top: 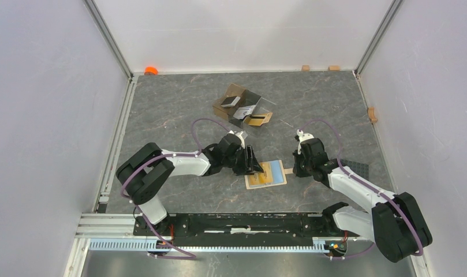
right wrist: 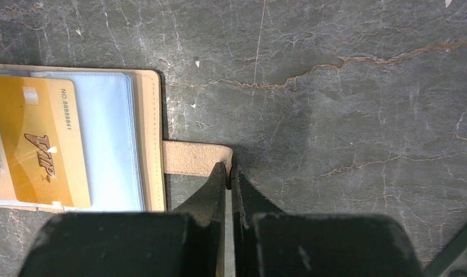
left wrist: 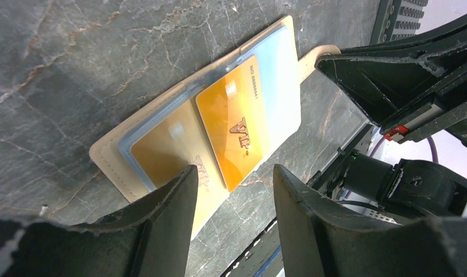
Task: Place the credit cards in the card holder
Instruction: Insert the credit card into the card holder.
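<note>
The tan card holder point(top: 277, 167) lies open on the table between the two grippers. Two orange-gold credit cards are on its pages. One point(left wrist: 161, 153) looks dulled under a clear sleeve; the other, brighter one point(left wrist: 228, 133) lies beside it on the light blue page point(right wrist: 107, 138). My left gripper point(left wrist: 234, 179) hangs open just above the near edge of the holder, with nothing between its fingers point(left wrist: 161, 225). My right gripper point(right wrist: 228, 173) is shut on the end of the holder's snap tab point(right wrist: 187, 157), pinning it at the table.
A clear brown-tinted divided box point(top: 242, 107) with more cards in it stands at the back centre. A dark gridded pad point(top: 353, 168) lies by the right arm. Small wooden blocks point(top: 305, 67) and an orange object point(top: 150, 70) sit along the back wall.
</note>
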{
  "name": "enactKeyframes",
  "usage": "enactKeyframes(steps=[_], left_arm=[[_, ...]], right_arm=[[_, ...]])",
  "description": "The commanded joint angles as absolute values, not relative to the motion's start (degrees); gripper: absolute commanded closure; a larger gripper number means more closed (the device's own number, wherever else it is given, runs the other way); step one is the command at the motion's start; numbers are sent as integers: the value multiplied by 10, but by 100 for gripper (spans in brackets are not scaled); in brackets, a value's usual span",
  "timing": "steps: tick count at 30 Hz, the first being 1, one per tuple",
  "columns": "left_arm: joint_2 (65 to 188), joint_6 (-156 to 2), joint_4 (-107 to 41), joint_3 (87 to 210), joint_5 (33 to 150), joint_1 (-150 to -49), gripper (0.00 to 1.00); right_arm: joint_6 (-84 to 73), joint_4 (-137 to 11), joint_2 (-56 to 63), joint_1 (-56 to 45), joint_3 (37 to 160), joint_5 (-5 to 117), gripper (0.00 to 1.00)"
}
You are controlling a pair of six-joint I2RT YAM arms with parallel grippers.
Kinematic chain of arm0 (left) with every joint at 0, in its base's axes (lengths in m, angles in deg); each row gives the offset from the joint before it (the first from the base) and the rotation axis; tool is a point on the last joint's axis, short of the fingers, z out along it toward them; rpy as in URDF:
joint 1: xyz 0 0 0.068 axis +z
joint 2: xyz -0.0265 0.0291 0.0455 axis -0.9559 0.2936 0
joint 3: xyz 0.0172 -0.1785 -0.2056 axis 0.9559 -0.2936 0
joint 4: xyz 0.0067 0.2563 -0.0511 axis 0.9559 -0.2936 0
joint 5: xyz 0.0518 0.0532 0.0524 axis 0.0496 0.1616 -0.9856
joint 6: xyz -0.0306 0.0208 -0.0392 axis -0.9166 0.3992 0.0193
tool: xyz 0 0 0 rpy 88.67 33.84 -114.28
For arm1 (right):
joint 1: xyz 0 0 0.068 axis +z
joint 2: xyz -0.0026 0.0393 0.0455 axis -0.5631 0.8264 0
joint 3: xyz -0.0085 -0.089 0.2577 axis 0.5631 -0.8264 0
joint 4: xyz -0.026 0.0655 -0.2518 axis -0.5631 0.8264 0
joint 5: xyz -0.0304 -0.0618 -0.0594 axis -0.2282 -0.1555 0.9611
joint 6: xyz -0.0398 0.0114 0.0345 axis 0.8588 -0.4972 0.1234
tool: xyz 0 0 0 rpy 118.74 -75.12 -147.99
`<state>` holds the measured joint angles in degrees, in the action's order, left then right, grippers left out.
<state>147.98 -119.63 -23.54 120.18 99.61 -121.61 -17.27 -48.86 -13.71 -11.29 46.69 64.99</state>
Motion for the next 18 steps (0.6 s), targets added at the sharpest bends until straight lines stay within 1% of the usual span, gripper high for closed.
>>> enactKeyframes(steps=[1,4,18], left_arm=[[1505,-1180,-243,1204,1000,-1225,42],[1522,-1193,-211,1202,1010,-1227,42],[1564,-1197,-169,1231,1023,-1232,43]], right_arm=[[-161,-476,-141,-115,475,667,100],[-161,-475,-144,-115,476,667,100],[-161,-481,-126,-115,476,664,100]])
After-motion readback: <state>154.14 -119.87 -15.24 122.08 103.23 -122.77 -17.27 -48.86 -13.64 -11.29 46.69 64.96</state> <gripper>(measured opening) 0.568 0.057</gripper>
